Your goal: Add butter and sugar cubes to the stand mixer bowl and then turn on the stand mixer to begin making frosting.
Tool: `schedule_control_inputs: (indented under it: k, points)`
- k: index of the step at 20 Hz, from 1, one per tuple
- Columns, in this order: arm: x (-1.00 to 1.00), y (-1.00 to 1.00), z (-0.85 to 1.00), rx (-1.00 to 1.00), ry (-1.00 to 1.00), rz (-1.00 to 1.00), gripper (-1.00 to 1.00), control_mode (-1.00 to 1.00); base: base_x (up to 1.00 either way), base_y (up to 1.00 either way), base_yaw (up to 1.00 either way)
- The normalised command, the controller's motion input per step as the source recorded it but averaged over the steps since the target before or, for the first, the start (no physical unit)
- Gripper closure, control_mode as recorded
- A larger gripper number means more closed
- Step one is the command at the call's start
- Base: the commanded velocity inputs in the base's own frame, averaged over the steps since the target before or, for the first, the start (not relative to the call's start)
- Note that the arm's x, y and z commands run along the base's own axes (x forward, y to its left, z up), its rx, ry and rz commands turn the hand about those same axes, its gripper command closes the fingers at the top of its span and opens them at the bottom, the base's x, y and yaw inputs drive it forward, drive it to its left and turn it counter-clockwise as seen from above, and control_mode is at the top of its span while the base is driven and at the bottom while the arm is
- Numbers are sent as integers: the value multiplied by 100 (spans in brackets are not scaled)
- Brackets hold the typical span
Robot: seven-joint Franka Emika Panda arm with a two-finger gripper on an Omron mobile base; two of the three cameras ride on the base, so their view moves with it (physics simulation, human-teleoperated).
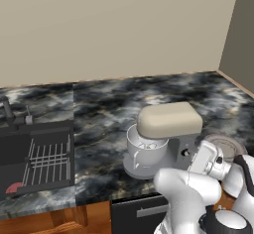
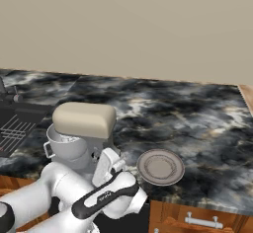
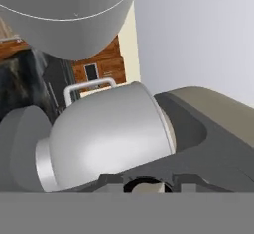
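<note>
- Left base view: the mixer (image 1: 166, 139) stands on the marbled desk (image 1: 104, 109), its beige head lowered over the bowl (image 1: 146, 151), which sits docked on the pale base with its handle turned towards the sink (image 1: 37, 161). The white arm reaches in from the lower right, and its hand (image 1: 204, 158) is pushed up against the mixer's pillar, right by the small knob (image 1: 185, 153). That placement suits the switching-on step, judging by the task. A grey plate (image 1: 225, 146) lies just behind the hand (half hidden by it).
- Right base view: from this side the hand (image 2: 106, 167) is wedged between the mixer (image 2: 84, 128) and the plate (image 2: 160, 167), low near the desk edge. The bowl (image 2: 66, 145) is under the head, whisk inside. The plate looks bare, and no butter or sugar can be made out on the desk, so they are probably in the bowl already; its contents are too small to tell.
- Hand view: rolled sideways, the camera looks along the mixer's body, with the bowl (image 3: 106, 136) large and close and its handle uppermost. At the bottom edge a pale round part, likely the knob (image 3: 145, 187), sits in the gap of the jaws, which stand well apart (whether they actually pinch it, I cannot tell).
</note>
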Motion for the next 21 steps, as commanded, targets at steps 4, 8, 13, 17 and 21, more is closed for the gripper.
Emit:
schedule_control_inputs:
  k: [4,8,13,17,21]
  points:
    - [0,0,0,34,15,0,100,-100,0,0,0]
    - [0,0,-1,28,15,0,100,-100,0,0,0]
    - [-4,0,-5,5,2,0,100,-100,0,0,0]
    - [-8,0,1,0,0,0,-100,-100,0,0,0]
    - [-12,0,14,3,0,0,-100,-100,0,0,0]
